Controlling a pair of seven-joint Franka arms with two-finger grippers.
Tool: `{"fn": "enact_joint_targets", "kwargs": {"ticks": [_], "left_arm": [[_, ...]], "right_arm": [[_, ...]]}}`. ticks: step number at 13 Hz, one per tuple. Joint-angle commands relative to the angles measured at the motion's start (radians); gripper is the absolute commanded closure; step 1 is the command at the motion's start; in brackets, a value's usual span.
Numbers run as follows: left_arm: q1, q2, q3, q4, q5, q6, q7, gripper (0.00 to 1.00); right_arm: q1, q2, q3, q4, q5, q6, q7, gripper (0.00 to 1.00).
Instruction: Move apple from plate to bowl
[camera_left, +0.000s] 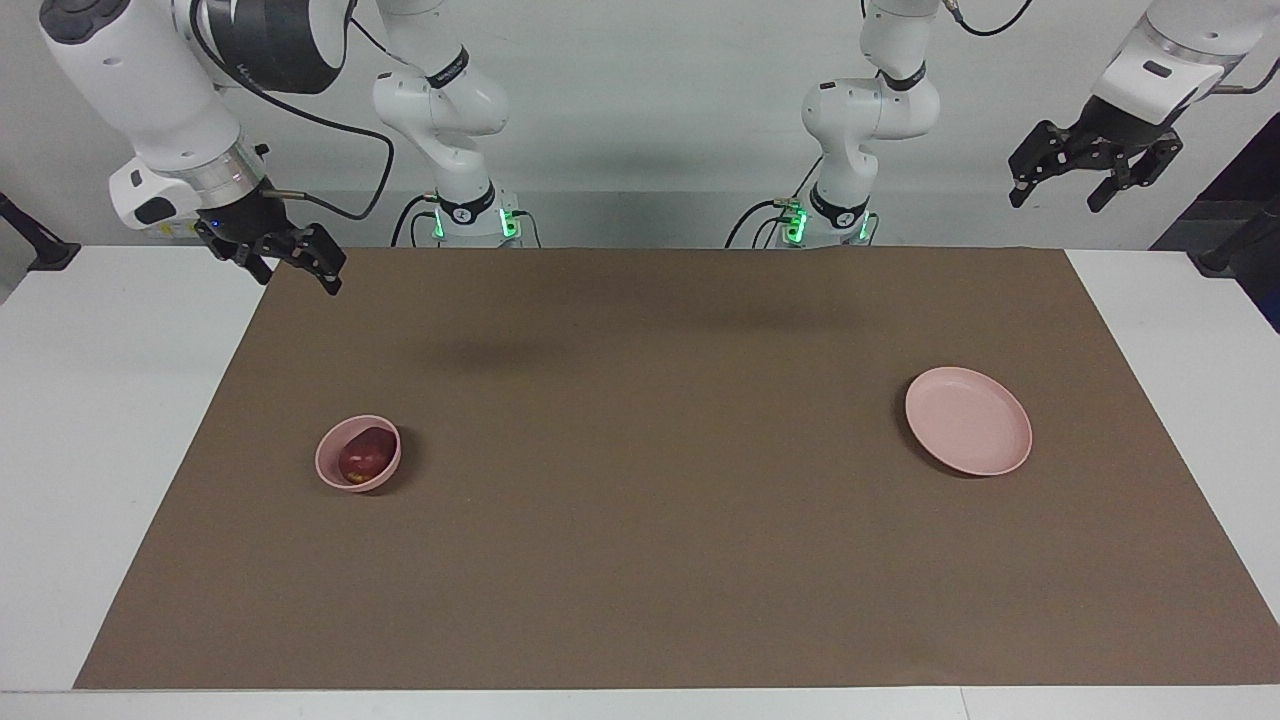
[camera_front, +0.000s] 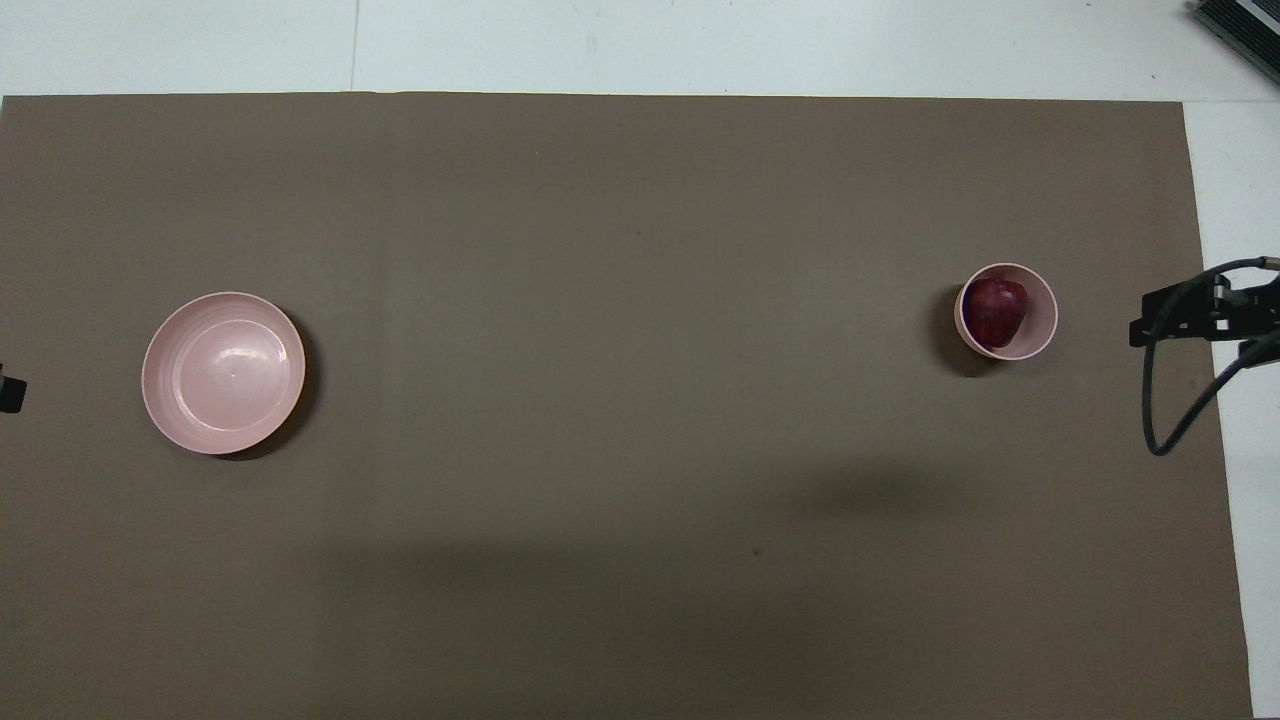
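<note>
1. As the small dark red apple (camera_left: 365, 455) lies inside the small deep pale pink bowl (camera_left: 386, 470), the wide flat pink plate (camera_left: 968, 434) is bare; the transfer looks finished.
2. Both the right gripper (camera_left: 287, 262) and the left gripper (camera_left: 1092, 172) hang open and empty above the ends of the brown surface (camera_left: 660, 520); nothing seems left.

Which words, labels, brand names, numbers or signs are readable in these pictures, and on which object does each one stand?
No text is readable.
The right arm has pale lettering on its dark band: too blurred to read.
The white box on the wall, near the right end effector, has small marks: too small to read.
The apple, bowl, plate and brown mat show no writing.
</note>
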Motion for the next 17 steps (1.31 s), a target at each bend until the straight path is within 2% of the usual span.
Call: {"fn": "enact_joint_targets", "kwargs": {"ticks": [1, 3, 17], "left_arm": [[-0.001, -0.025, 0.007, -0.029, 0.017, 0.015, 0.002, 0.0], [-0.001, -0.025, 0.007, -0.029, 0.017, 0.013, -0.001, 0.0], [-0.001, -0.02, 0.008, -0.022, 0.022, 0.015, 0.001, 0.0]], "right_arm": [[-0.007, 0.014, 0.006, 0.018, -0.015, 0.006, -0.031, 0.0], [-0.01, 0.018, 0.006, 0.018, -0.017, 0.036, -0.051, 0.0], [-0.01, 0.02, 0.006, 0.035, -0.017, 0.025, -0.051, 0.0]]}}
